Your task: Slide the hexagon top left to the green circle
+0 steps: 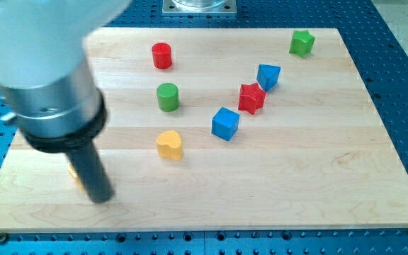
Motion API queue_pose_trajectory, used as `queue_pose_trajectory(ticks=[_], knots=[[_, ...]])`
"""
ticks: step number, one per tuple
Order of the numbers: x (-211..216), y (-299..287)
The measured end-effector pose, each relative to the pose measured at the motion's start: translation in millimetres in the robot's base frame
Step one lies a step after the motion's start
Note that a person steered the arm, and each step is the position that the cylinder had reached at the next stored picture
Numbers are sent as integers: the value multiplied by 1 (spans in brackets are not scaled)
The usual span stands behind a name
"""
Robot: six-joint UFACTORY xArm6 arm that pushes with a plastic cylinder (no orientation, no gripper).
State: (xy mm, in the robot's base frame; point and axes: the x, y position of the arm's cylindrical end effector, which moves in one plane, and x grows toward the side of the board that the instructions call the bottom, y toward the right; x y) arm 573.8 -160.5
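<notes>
The green circle (167, 97) stands on the wooden board (296, 177), left of the middle. My tip (102, 199) rests on the board near the view's bottom left, well below and left of the green circle. A yellow block (74, 172) shows only as a sliver just left of the rod, a little above the tip. The rod hides most of it, so I cannot make out its shape or whether the rod touches it. The arm's big grey and black body covers the view's top left.
A red circle (162, 55) stands above the green circle and a yellow heart (169, 144) below it. To the right are a blue cube (225, 123), a red star (251, 98), another blue block (268, 76) and a green star (302, 42).
</notes>
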Motion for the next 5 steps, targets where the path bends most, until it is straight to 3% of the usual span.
queue_pose_trajectory(ticks=[1,2,5], knots=[[-34,-60],[-15,-48],[-136,-61]])
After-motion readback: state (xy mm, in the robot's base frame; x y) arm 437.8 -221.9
